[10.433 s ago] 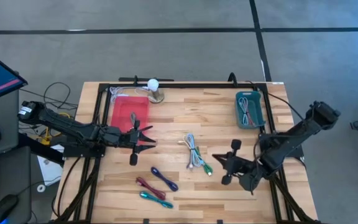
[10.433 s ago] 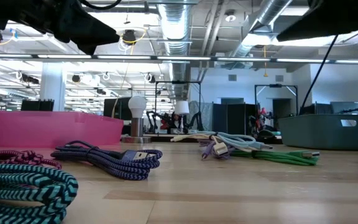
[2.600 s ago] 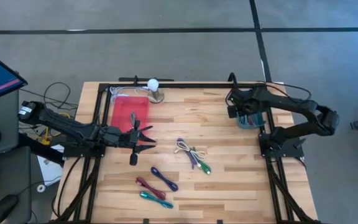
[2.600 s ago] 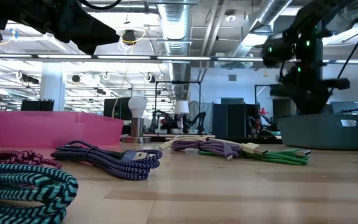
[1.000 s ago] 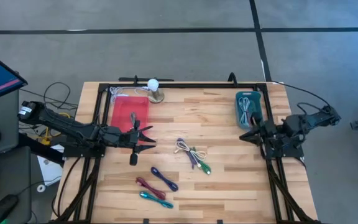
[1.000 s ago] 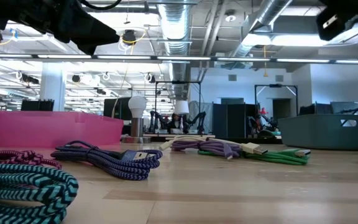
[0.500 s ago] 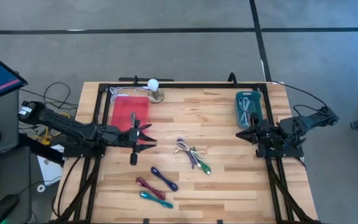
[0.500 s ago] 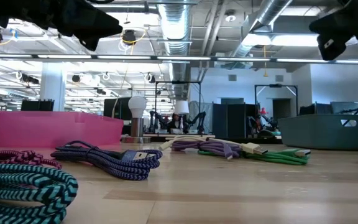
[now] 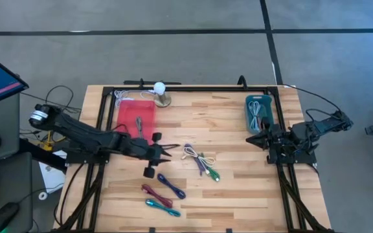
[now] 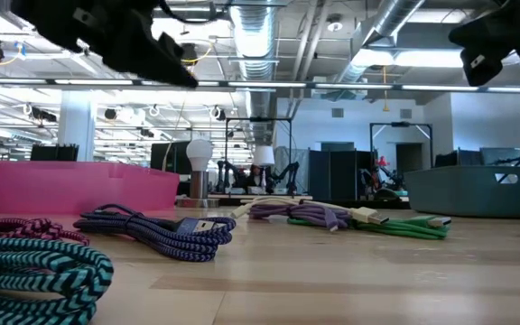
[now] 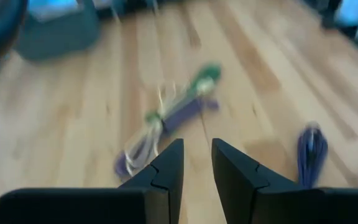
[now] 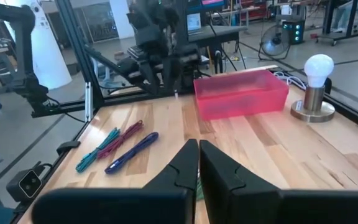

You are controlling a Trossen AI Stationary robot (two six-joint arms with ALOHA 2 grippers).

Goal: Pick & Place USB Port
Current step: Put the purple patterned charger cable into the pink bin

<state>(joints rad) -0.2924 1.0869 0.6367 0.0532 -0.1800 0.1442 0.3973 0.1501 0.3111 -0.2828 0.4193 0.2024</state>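
A bundle of white, purple and green USB cables [image 9: 200,160] lies on the wooden table; it also shows in the left wrist view [image 11: 169,117] and the low view [image 10: 332,215]. My left gripper [image 9: 166,151] [image 11: 197,145] hovers just left of the bundle, narrowly open and touching nothing. My right gripper [image 9: 251,139] [image 12: 198,144] is shut and empty, near the table's right edge below the teal bin [image 9: 260,114], which holds a cable. A blue-purple cable [image 9: 171,186], a magenta cable [image 9: 154,193] and a teal cable [image 9: 162,207] lie toward the near edge.
A pink bin [image 9: 136,120] [image 12: 241,93] stands at the far left of the table, with a lamp bulb on a stand [image 9: 160,91] [image 12: 314,87] beside it. A black frame [image 9: 193,88] borders the table. Bare wood lies between the bundle and the teal bin.
My left arm has reached out toward the table's right and a little toward the near edge, from beside the pink bin to just left of the cable bundle. The cables have stayed where they were.
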